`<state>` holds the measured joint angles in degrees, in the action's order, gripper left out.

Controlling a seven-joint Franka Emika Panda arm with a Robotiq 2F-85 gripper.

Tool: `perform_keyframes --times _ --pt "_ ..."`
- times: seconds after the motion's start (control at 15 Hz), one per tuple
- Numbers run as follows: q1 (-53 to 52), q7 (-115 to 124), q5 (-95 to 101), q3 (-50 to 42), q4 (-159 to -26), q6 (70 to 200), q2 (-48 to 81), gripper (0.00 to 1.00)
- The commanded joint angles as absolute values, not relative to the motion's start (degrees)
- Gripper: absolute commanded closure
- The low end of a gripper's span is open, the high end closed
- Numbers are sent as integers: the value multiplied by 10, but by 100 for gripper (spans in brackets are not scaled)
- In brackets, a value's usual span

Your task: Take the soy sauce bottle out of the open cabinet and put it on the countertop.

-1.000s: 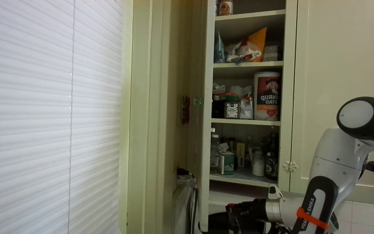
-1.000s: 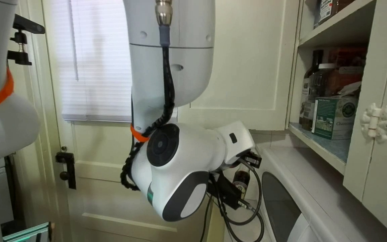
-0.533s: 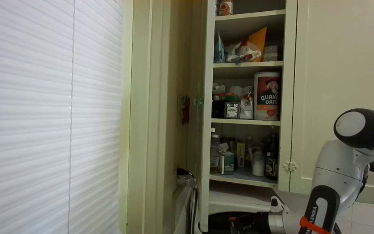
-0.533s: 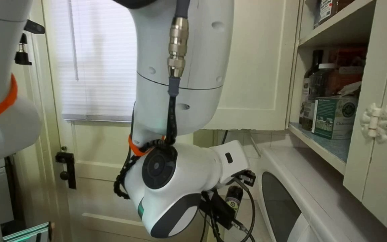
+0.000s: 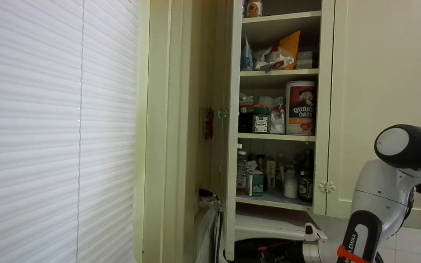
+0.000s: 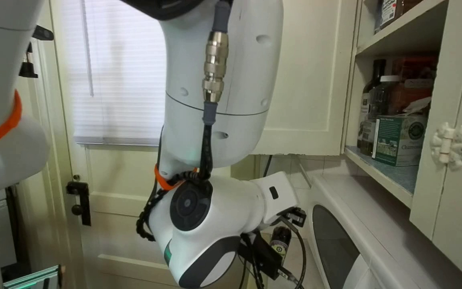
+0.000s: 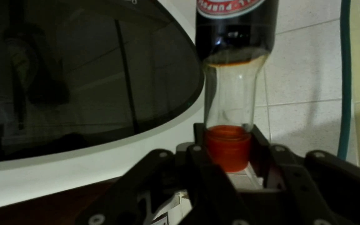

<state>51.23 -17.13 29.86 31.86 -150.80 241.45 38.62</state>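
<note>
"What are the fingers (image 7: 259, 150) doing?"

"Gripping the bottle (image 7: 233, 84) by its cap (image 7: 229, 150), outside the cabinet (image 5: 276, 137), near the microwave (image 7: 105, 68). Contact with the bench (image 7: 305, 75) isn't showing."

"How should placing be going?"

"Slowly, levelling the bottle, releasing only on full contact."

White blind (image 6: 114, 80) over a cream panelled door (image 6: 122, 241), dark handle (image 6: 80, 200); cream trim (image 5: 159, 128), pale wall tiles (image 5: 409, 246)
</note>
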Motion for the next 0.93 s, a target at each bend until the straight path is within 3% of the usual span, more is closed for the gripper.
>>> perform_keyframes --times 0.0,0.87 --pt "524 -213 310 321 -1488 2437 432 90" --pt "565 -337 343 351 -1408 2436 585 90"
